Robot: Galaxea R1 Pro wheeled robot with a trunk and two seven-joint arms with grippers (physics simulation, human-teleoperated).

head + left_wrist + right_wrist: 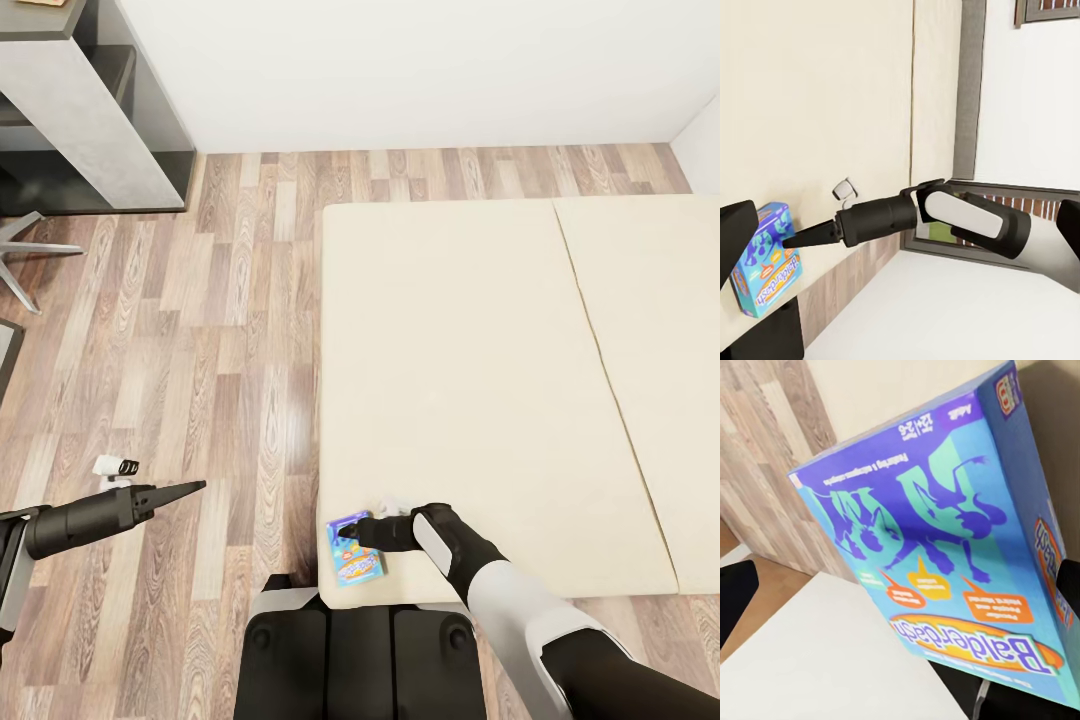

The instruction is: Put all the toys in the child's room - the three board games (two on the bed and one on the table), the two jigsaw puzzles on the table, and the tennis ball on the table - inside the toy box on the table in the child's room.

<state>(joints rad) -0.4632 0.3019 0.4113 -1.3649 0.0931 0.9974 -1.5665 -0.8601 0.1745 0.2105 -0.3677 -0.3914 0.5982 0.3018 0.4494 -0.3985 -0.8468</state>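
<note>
Head view | right gripper (350, 530) over blue board game (356, 556) at bed (480, 380) corner | left gripper (195, 487) together, idle | step: pickup | next: lift clear, carry to counter (70, 100) toy box.

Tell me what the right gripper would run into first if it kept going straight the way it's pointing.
The blue board game at the bed's near corner. The right gripper already reaches over it, and the right wrist view shows its cover close up, though actual contact is unclear.
</note>
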